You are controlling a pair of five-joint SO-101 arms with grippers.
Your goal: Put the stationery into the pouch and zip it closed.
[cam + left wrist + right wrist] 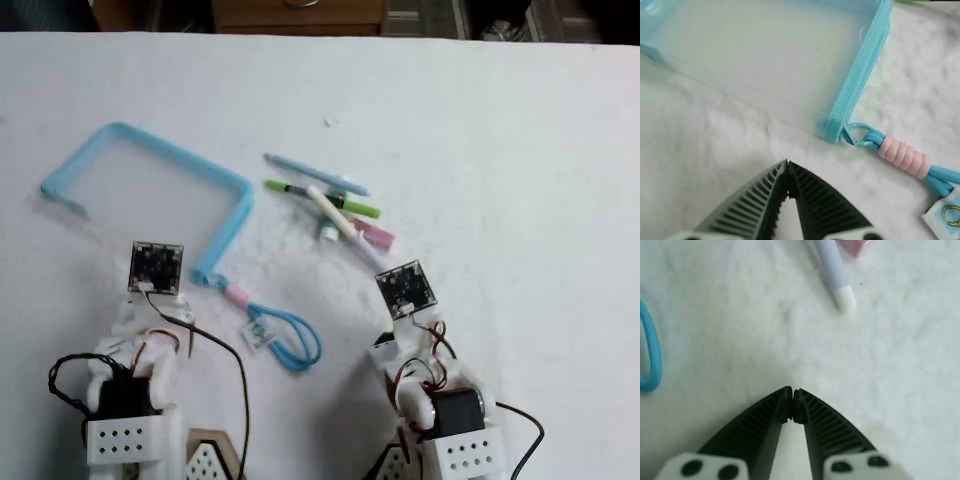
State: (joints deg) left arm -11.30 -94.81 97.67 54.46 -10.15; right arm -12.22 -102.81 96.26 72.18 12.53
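Both arms sit at the table's near edge, and I'd say no item is packed yet. Left gripper point(787, 167) is pinched shut and empty at 6 o'clock of the pouch point(170, 148), prob. placed to steady it or work the zip. Right gripper point(792, 392) is also closed tight w/ nothing in it, the pens point(335, 205) heaped at its 11 o'clock. All stationery lies outside, at the pouch's 3 o'clock. Strap point(293, 342) trails off toward 5 o'clock, apart from the pens.

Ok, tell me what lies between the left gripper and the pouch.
Nothing but bare white table. The left wrist view shows that stretch between the shut left gripper and the near edge of the pouch.
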